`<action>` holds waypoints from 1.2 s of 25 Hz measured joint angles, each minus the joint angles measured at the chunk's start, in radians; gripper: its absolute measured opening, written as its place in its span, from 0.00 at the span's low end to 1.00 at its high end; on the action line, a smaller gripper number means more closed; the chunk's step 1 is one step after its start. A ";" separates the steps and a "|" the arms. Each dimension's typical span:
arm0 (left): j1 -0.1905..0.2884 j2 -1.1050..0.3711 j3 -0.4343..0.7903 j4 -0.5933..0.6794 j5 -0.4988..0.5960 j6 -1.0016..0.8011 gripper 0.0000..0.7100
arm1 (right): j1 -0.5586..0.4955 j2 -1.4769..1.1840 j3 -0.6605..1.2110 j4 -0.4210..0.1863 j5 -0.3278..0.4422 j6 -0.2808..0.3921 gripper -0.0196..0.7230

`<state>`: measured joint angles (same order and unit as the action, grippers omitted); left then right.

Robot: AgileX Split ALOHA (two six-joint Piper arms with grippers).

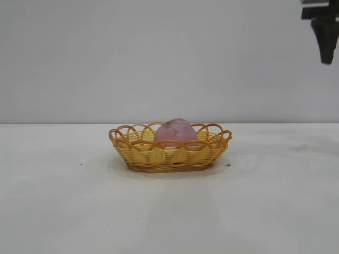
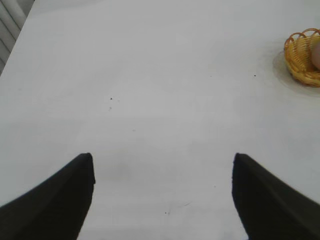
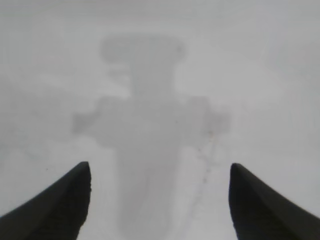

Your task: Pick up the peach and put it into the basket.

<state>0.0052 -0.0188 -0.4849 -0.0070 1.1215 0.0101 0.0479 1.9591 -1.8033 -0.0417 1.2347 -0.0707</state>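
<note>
Peach [image 1: 176, 132] sits in basket [image 1: 169, 153]; both grippers' fingers [image 3: 55, 210] spread, empty.

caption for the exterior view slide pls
Peach sits in the wicker basket; right hand hangs open at upper right.

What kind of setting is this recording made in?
Probably a lab or test bench rather than a home: a bare white table before a plain grey wall, holding only a wicker basket with a peach in it, and the right gripper raised nearby.
</note>
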 joint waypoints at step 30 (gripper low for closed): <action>0.000 0.000 0.000 0.000 0.000 0.000 0.77 | 0.000 -1.175 0.741 0.009 0.029 0.008 0.75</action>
<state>0.0052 -0.0188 -0.4849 -0.0070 1.1215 0.0101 0.0479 0.7844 -1.0625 -0.0324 1.2640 -0.0626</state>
